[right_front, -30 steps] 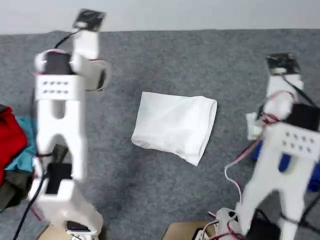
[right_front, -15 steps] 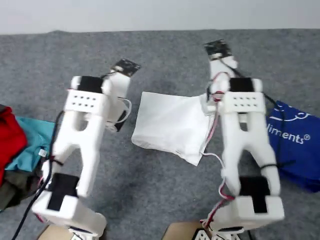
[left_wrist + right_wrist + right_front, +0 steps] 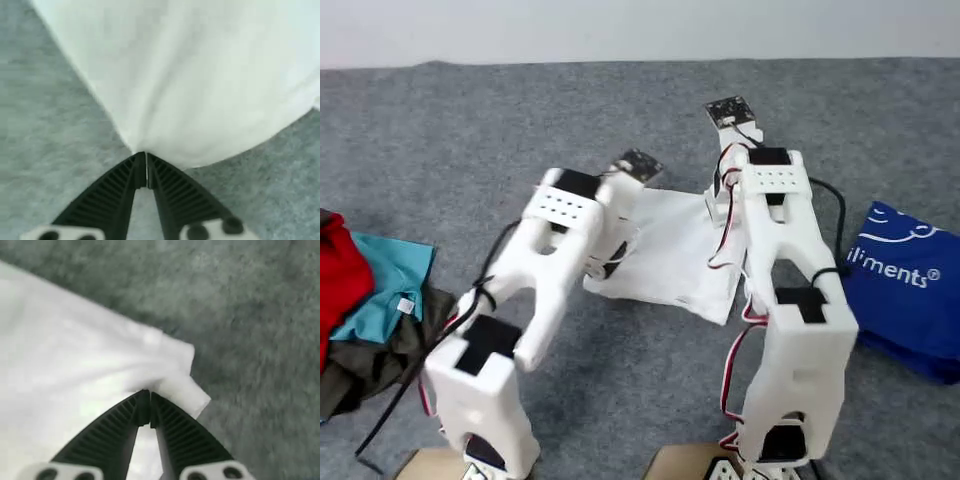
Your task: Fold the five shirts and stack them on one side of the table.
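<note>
High view: you are watching both arms, which have swung in from the table's sides, closing over the white shirt (image 3: 670, 255) lying mid-table on the felt (image 3: 470, 130). To me, the folded shirt is being straightened. The blue shirt (image 3: 905, 290) is waiting on the right and the pile (image 3: 360, 290) on the left.
Left wrist: the left gripper (image 3: 146, 161) is touching the white shirt's soft edge, jaws together, with creases fanning out.
Right wrist: the right gripper (image 3: 149, 399) is pressing on a rolled corner hem.
</note>
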